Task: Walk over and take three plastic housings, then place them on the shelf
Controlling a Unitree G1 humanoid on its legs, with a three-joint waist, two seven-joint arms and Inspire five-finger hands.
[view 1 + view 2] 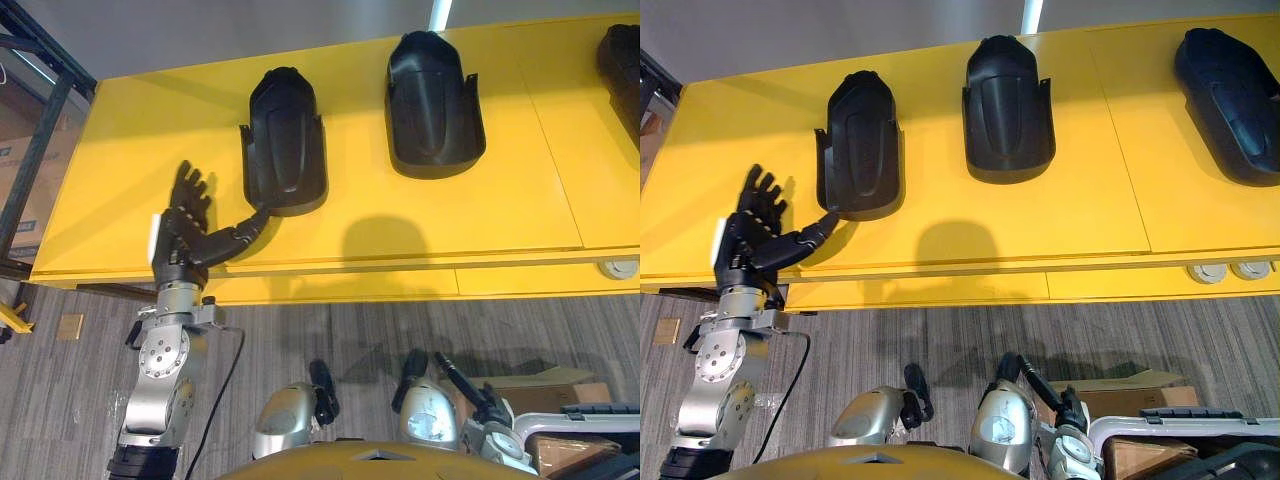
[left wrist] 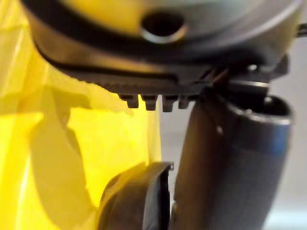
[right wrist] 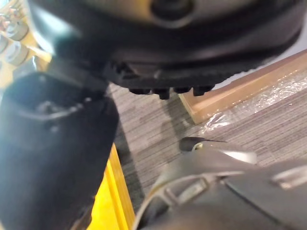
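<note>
My left hand [image 1: 186, 232] is spread wide, thumb at the leftmost housing [image 1: 285, 140]'s near corner, so gotta reach fwd & curl round its rim b4 lifting.

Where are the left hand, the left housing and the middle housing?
left hand [image 1: 185, 238]: left eye view, on the palm.
left housing [image 1: 287, 140]: left eye view, middle of its domed back.
middle housing [image 1: 432, 105]: left eye view, middle of its domed back.
</note>
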